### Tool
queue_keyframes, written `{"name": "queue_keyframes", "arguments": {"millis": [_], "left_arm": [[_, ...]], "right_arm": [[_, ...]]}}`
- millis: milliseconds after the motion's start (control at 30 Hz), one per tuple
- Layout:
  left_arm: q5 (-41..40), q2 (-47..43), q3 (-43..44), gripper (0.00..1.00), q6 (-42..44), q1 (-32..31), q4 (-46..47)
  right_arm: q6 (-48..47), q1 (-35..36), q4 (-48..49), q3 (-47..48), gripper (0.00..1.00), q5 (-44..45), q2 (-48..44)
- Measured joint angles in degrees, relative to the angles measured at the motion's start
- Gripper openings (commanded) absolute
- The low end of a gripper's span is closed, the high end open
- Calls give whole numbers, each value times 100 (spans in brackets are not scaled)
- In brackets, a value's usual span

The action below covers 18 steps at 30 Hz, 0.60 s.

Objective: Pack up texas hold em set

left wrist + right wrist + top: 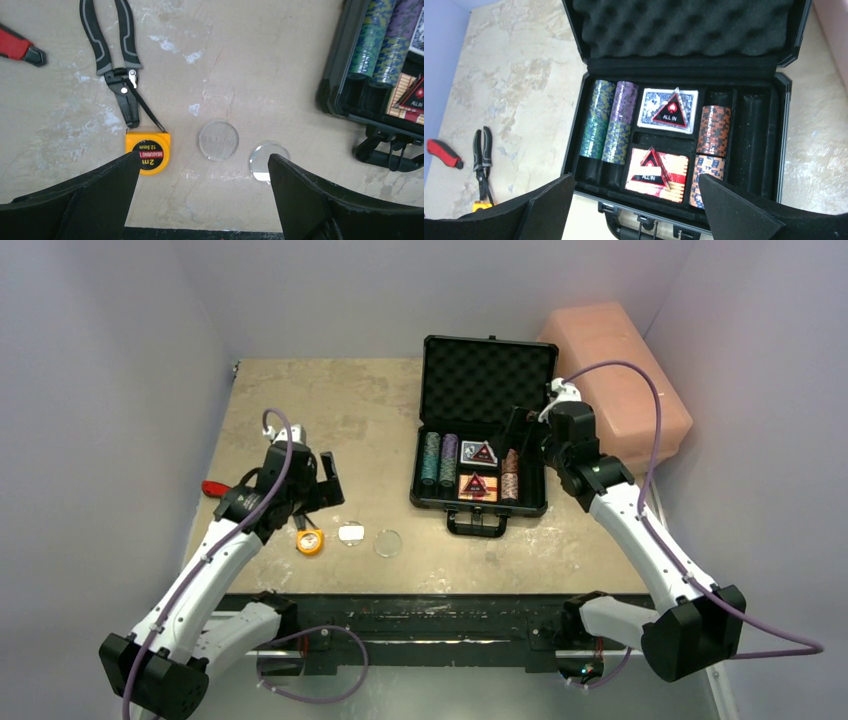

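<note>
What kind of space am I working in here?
Probably a robot test cell, not a home: a scuffed tabletop enclosed by plain lavender walls, with pliers and a tape measure lying on it.

Matt black briefcase (785, 100), egg-crate foam (684, 25) lining; clear glossy discs (218, 140); scuffed tabletop (260, 60).

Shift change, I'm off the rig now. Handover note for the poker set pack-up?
Left gripper: open, empty, hovering near the lettered disc and plain disc on the table.
Right gripper: open, empty, over the open case.
Done: chip stacks and decks sit in the case.
Left: both discs in, lid shut.
</note>
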Motion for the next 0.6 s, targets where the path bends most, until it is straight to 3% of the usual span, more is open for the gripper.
{"name": "queue_keyframes", "arguments": {"millis": [367, 600], "left_arm": [[81, -461, -756, 99, -411, -31, -271], [-17, -461, -949, 97, -623, -468, -398]], "right_arm": [[44, 94, 13, -258, 99, -396, -26], [107, 391, 15, -262, 99, -396, -175]]}}
